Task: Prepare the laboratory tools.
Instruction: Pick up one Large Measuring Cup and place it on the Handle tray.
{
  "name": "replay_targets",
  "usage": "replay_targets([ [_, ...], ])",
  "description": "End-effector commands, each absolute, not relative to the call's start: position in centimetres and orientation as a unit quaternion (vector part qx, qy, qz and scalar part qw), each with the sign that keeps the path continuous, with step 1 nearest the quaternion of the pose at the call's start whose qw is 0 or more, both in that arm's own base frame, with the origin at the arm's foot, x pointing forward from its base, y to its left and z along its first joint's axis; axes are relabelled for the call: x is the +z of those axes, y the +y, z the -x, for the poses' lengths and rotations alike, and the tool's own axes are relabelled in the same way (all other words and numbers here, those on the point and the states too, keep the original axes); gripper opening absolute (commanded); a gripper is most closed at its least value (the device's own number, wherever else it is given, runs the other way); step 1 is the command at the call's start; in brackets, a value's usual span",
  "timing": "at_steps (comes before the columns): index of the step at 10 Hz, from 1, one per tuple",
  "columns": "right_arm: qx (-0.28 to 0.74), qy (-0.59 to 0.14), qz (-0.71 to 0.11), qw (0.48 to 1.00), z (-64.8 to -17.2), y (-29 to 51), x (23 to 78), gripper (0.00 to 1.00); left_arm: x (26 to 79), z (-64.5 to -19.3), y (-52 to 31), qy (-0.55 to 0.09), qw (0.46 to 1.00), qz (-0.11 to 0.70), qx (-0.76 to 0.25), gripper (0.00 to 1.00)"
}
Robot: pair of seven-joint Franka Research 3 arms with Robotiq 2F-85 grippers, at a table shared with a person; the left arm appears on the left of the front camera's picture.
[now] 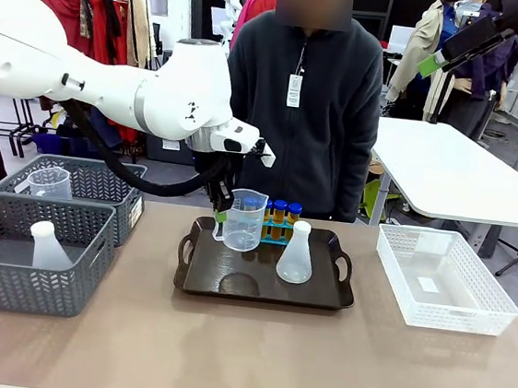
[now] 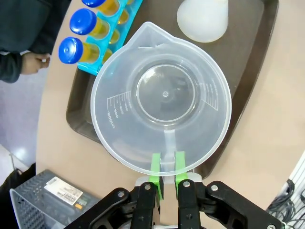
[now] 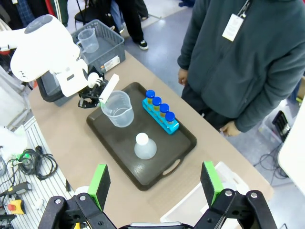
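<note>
My left gripper (image 1: 222, 214) is shut on the handle of the clear graduated beaker (image 1: 244, 220), upright over the back left of the dark tray (image 1: 263, 292). From the left wrist, the green pads (image 2: 156, 168) pinch the handle below the beaker (image 2: 162, 98). Blue-capped amber test tubes (image 1: 280, 211) stand in a blue rack (image 3: 162, 117) behind it. A translucent white flask (image 1: 295, 253) stands on the tray's right half. My right gripper (image 3: 155, 183) is open and empty, high above the table (image 1: 432, 64).
Two grey mesh baskets (image 1: 10, 265) sit at the left, one with another beaker (image 1: 52, 181), one with another flask (image 1: 48, 246). A white mesh basket (image 1: 445, 278) lies at the right. A person (image 1: 300, 115) stands behind the tray.
</note>
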State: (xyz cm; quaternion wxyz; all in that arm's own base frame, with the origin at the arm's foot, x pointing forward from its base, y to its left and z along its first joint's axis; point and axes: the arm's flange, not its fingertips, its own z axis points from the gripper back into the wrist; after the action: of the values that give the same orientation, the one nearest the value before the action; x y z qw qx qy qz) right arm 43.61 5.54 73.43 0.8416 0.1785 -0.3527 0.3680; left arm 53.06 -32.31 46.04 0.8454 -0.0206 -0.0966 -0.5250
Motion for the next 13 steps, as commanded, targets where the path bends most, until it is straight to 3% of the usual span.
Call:
replay_targets([
  [1,0.37,-0.354,-0.179,0.84,-43.5,5.5,73.5,1.0,46.3,-52.9,-32.2,-0.092,0.85,0.022,-0.519,0.0],
  [4,0.37,-0.354,-0.179,0.84,-43.5,5.5,73.5,1.0,43.9,-53.4,-31.7,-0.097,0.807,0.005,-0.582,0.0],
  [13,0.37,-0.354,-0.179,0.84,-43.5,5.5,73.5,1.0,40.0,-54.3,-31.7,-0.091,0.802,0.024,-0.589,0.0],
])
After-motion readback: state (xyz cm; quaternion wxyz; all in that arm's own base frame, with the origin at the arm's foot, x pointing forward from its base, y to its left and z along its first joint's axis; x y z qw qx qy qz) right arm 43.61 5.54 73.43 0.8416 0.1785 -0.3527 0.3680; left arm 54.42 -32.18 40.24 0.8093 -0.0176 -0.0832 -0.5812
